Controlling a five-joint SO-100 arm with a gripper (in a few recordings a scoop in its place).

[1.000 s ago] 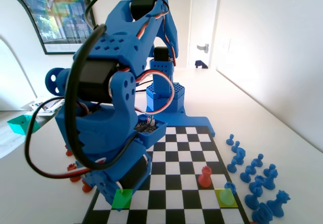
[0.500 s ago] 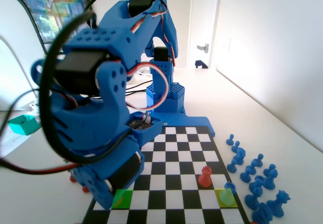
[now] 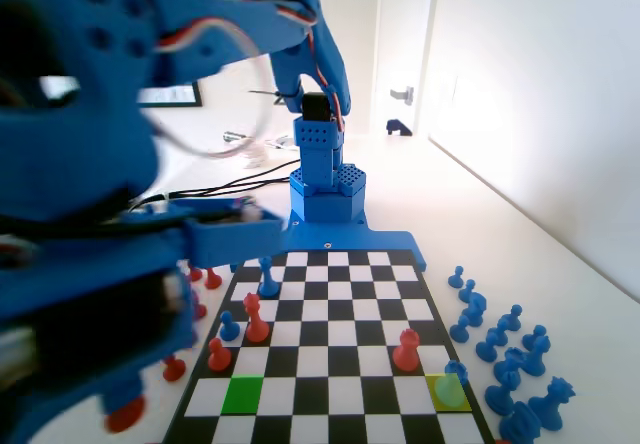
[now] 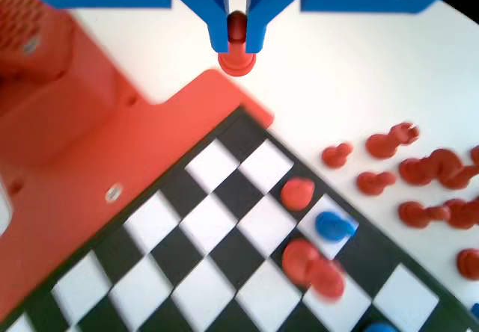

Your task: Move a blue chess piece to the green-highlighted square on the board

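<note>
1. Plainly, in the wrist view the gripper [image 4: 236, 44] hangs from the top edge with its 2 jaws pinching a red pawn [image 4: 236, 61]. The pawn's head sits between the jaws and its base pokes out below them.
2. The held pawn is above the bare white table [image 4: 359, 78], just past a corner of the board [image 4: 224, 220], not over any square.
3. In the fixed view the blue arm [image 3: 90, 264] fills the left foreground as a large blur, so the jaws cannot be read there.
4. The green-highlighted square [image 3: 242, 395] lies in the second row from the near edge, second column from the left in the fixed view, and nothing stands on it.
5. The blue chess piece [image 3: 456, 372] stands on the yellow square [image 3: 447, 394], by the board's right rim and well apart from the green one.
6. A second blue pawn [image 3: 229, 326] stands on the left side of the board, just beside 2 red pawns [image 3: 256, 322], with a taller blue piece [image 3: 268, 282] farther back.
7. Another red pawn [image 3: 406, 349] stands 1 row beyond the yellow square, slightly to its left.
8. Spare blue pieces [image 3: 500, 349] cluster on the table to the right of the board in the fixed view, and loose red pieces [image 3: 175, 367] lie off its left side.
</note>
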